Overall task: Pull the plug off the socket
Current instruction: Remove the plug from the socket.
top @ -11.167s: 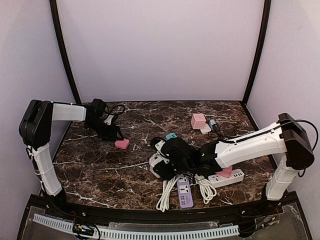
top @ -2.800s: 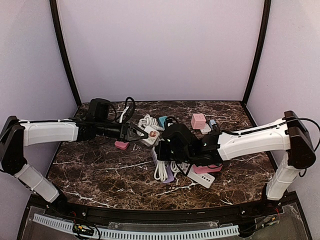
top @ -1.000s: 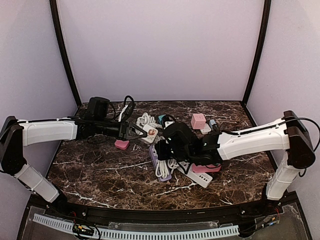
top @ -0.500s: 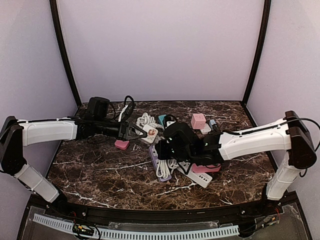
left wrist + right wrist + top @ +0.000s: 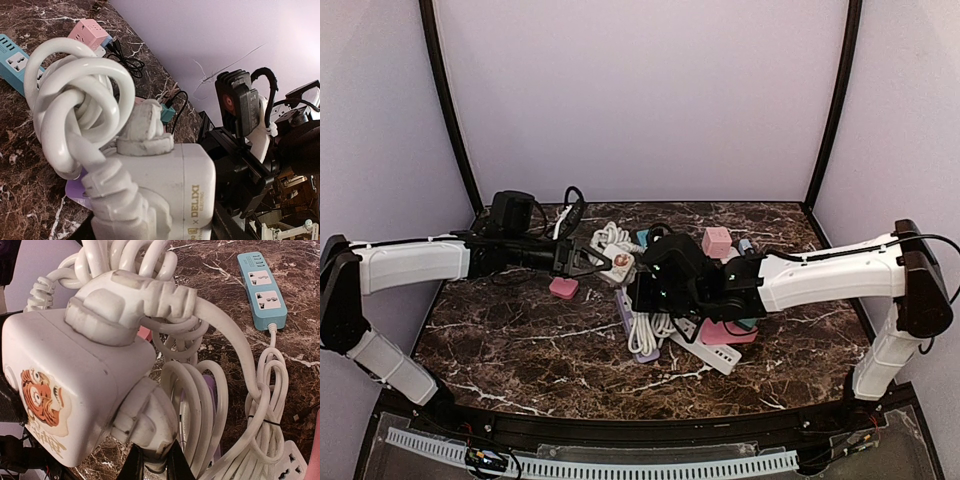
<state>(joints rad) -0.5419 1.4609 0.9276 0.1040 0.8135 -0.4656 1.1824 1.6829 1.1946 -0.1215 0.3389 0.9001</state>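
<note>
A white cube socket [image 5: 620, 262] hangs above the table's middle, and my left gripper [image 5: 592, 260] is shut on it from the left. In the left wrist view the socket [image 5: 172, 187] fills the lower frame, and my left gripper [image 5: 160, 227] spans it. Two white plugs sit in the socket. My right gripper [image 5: 153, 467] is shut on the lower plug [image 5: 145, 422], which is still seated in the socket [image 5: 65, 390]. The other plug [image 5: 125, 305] sits on the top face. From above, my right gripper [image 5: 638, 288] stands just right of the socket.
Coiled white cables [image 5: 645, 330] hang from the plugs onto a purple strip [image 5: 625, 308] and a white strip [image 5: 708, 356]. A blue strip [image 5: 262, 290] lies behind. On the marble are a pink cube [image 5: 717, 241], a pink block [image 5: 563, 288] and a pink adapter [image 5: 725, 332].
The right wrist has shifted slightly up and towards the back, dragging the cables and strips a little. The socket has barely moved, and both grips are unchanged.
</note>
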